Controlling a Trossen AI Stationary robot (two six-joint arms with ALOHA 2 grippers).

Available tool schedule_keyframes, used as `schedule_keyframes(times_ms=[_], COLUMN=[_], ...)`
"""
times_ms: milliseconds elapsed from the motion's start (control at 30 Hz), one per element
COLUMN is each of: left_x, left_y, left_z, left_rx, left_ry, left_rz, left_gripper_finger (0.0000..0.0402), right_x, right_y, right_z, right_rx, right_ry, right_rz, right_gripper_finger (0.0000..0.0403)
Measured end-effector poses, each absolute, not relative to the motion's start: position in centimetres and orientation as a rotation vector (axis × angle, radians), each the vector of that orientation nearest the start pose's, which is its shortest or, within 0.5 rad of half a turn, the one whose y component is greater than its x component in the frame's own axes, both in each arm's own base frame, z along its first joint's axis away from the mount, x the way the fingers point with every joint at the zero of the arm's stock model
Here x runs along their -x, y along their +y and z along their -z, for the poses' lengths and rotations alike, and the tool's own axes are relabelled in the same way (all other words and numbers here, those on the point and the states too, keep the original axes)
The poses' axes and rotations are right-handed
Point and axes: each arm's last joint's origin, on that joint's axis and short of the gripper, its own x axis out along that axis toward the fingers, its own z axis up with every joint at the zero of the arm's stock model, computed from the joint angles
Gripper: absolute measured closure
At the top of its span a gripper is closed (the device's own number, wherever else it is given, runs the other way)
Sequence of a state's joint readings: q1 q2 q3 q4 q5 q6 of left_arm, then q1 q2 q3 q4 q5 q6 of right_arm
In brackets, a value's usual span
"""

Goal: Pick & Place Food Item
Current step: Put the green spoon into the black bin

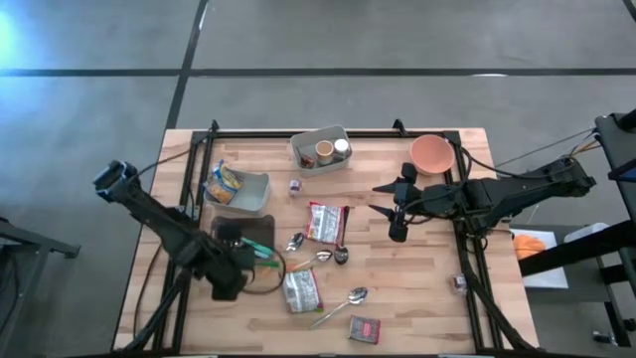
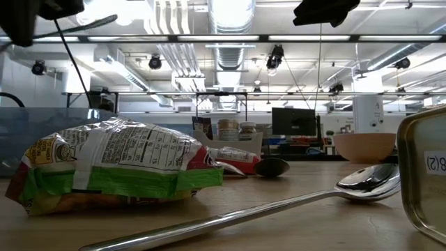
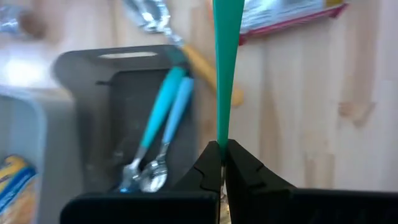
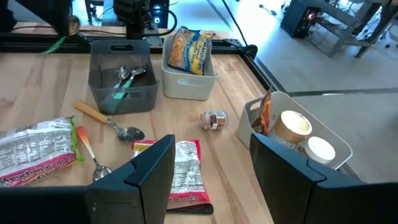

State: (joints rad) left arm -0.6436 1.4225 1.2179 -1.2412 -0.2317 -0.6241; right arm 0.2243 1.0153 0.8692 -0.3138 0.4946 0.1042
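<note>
The left hand (image 3: 221,163) hangs over the dark bin (image 1: 243,231), clenched on a green-handled utensil (image 3: 225,68), while the right hand (image 1: 395,211) hovers released near the orange bowl (image 1: 431,153).

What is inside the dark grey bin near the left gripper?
The dark grey bin holds two spoons with light blue handles. The left gripper, shut on a green handle, hangs above it and covers part of the bin's floor, so more may lie hidden.

Open tabletop (image 1: 417,288) right of scattered spoons (image 1: 343,303).
</note>
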Motion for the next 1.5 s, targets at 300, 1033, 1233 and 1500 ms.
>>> schedule_keyframes(times_ms=[300,1033,1233,1500], left_x=[-20.9,-19.8,-20.1,-19.9], left_y=[-9.8,-7.0,-7.2,-7.1], left_z=[-27.8,-20.2,-19.2,-18.1], left_rx=[-0.232,-0.239,-0.309,-0.320], left_ry=[1.423,1.619,1.554,1.537], left_rz=[-0.051,0.090,0.190,0.236], left_gripper_finger=[0.0401,0.0401,0.0401,0.0401], right_x=[-21.3,-21.3,-21.3,-21.3], right_y=[3.5,3.5,3.4,3.4], right_z=[-31.0,-31.0,-31.0,-31.0], right_rx=[0.064,0.071,0.071,0.070], right_ry=[0.417,0.419,0.418,0.417], right_rz=[0.287,0.285,0.285,0.285], right_gripper_finger=[0.0195,0.0195,0.0195,0.0195])
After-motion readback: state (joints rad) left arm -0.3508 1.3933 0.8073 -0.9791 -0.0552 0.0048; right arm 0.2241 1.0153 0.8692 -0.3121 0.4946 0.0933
